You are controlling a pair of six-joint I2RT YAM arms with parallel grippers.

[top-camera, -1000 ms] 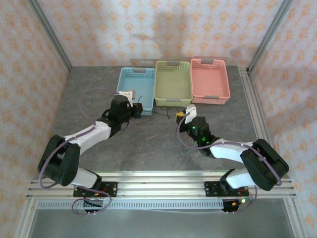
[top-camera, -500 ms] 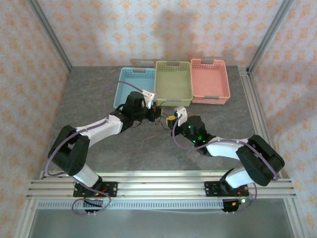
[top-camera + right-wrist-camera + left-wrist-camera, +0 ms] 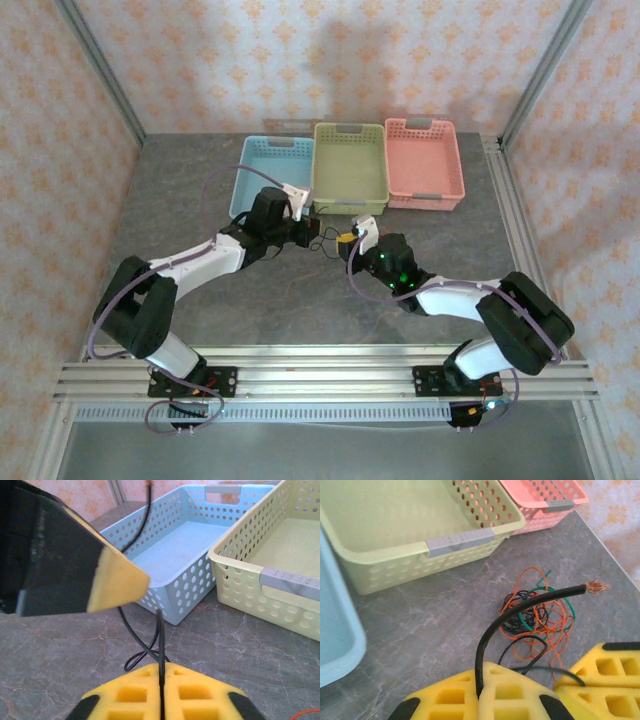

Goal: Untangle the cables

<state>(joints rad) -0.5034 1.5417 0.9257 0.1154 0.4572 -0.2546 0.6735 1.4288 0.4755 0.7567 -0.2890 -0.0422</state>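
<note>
The cables, a tangle of thin orange, black and green wires (image 3: 535, 616), lie on the grey stone-patterned table (image 3: 420, 625), near the pale green perforated plastic basket (image 3: 465, 550). My left fingers (image 3: 445, 702) are clenched on a thicker black cable (image 3: 479, 665) with a frayed copper tip. My right fingers (image 3: 200, 700), just beside them, pinch a thin black wire (image 3: 160, 640).

grey table (image 3: 180, 200) carries blue basket (image 3: 281, 144), green basket (image 3: 350, 129), pink basket (image 3: 423, 124) and tangled cables (image 3: 535, 615).
</note>
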